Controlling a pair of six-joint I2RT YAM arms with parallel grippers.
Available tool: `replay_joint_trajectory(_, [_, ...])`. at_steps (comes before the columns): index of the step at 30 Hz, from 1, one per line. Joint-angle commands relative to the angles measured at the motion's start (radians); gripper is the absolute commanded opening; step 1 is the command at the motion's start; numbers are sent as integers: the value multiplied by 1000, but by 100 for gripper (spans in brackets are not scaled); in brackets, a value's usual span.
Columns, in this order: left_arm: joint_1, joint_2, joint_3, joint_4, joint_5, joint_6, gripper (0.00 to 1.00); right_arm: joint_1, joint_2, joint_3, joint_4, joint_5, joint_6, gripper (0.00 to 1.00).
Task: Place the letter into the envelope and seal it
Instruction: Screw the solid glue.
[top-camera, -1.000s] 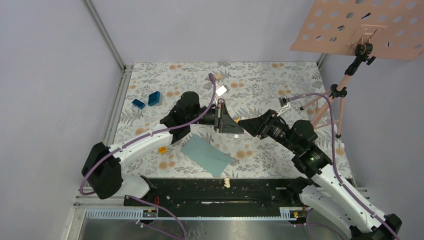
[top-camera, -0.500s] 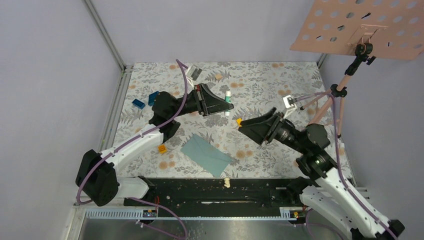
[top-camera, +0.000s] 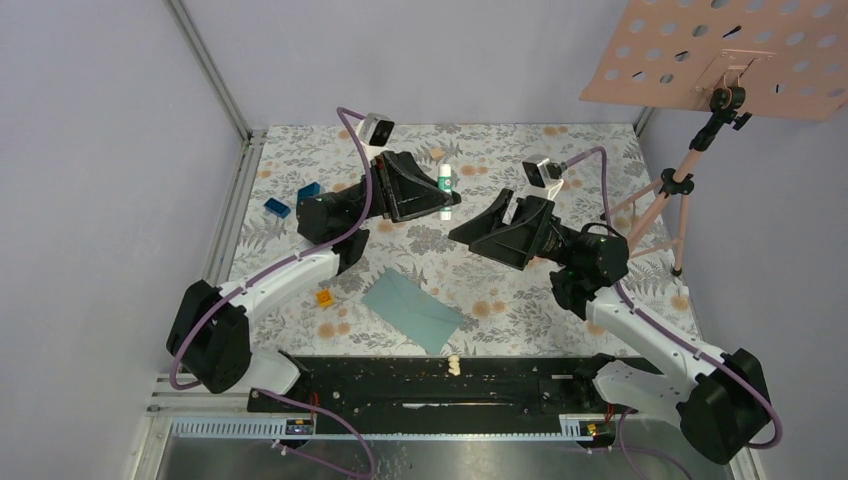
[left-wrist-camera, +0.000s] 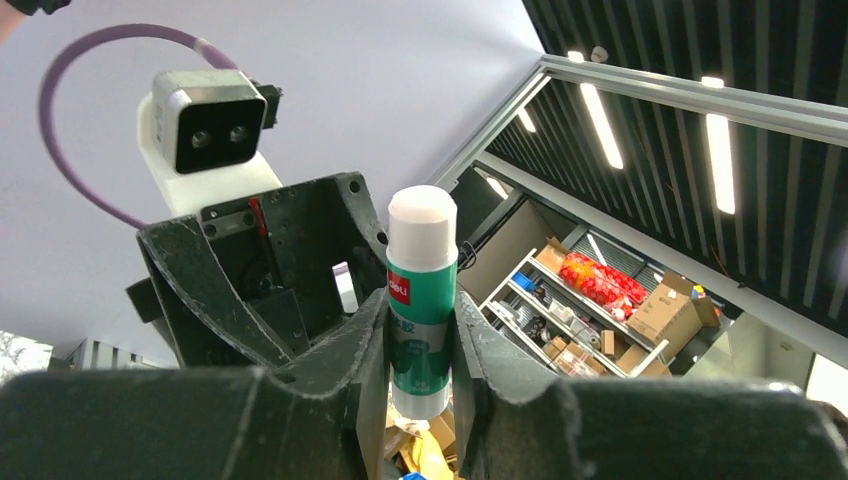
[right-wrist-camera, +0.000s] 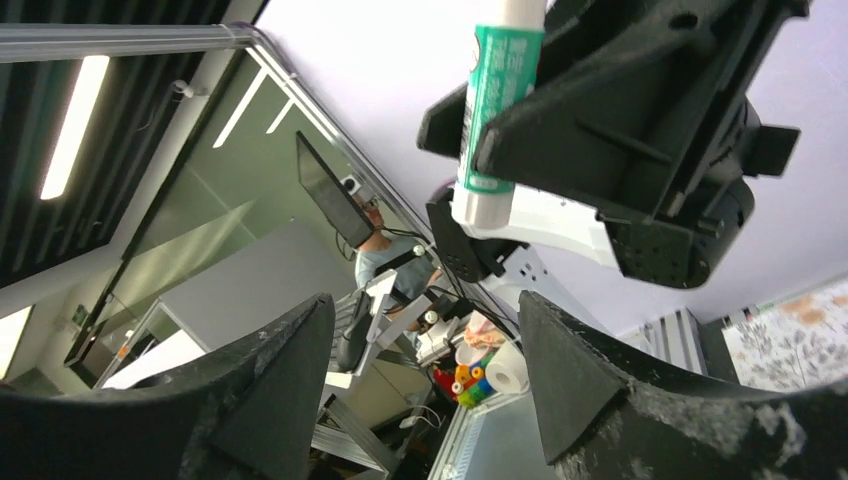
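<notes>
Two grippers aloft: left (top-camera: 438, 195) clamps glue stick (left-wrist-camera: 421, 300), right (right-wrist-camera: 415, 330) gapes apart; centre it squarely on stick before closing.

light: bright, even, from overhead | shadows: faint, soft on the table (top-camera: 290, 150) | glare: ceiling lamps (left-wrist-camera: 722, 150) blown white in wrist views | focus: top view sharp; glue stick (left-wrist-camera: 421, 280) crisp; left gripper (left-wrist-camera: 420, 320) and right gripper (right-wrist-camera: 425, 300) dark, soft up close | edges: slight wide-angle bending, right wrist view
</notes>
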Motion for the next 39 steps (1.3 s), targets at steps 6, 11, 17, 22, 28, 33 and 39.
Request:
replay_joint_trajectory(6, [5, -63, 38, 103, -18, -16, 0, 50, 126, 127, 215, 11, 83, 73])
replay_joint_trajectory(11, [3, -75, 34, 97, -13, -11, 0, 77, 187, 182, 220, 39, 74, 72])
replay_joint_trajectory(17, [4, -93, 13, 76, -7, 10, 0, 97, 239, 230, 253, 65, 88, 71])
replay_joint_trajectory(22, [4, -95, 5, 73, -2, 16, 0, 108, 253, 254, 255, 80, 83, 70])
replay_joint_trajectory(28, [5, -99, -21, 51, 1, 45, 0, 122, 250, 277, 256, 76, 85, 69])
replay_joint_trajectory(33, [5, -106, -30, 22, 8, 76, 0, 126, 231, 268, 254, 84, 80, 67])
replay_joint_trajectory(39, [5, -114, -34, 2, 16, 108, 0, 126, 231, 255, 255, 98, 78, 54])
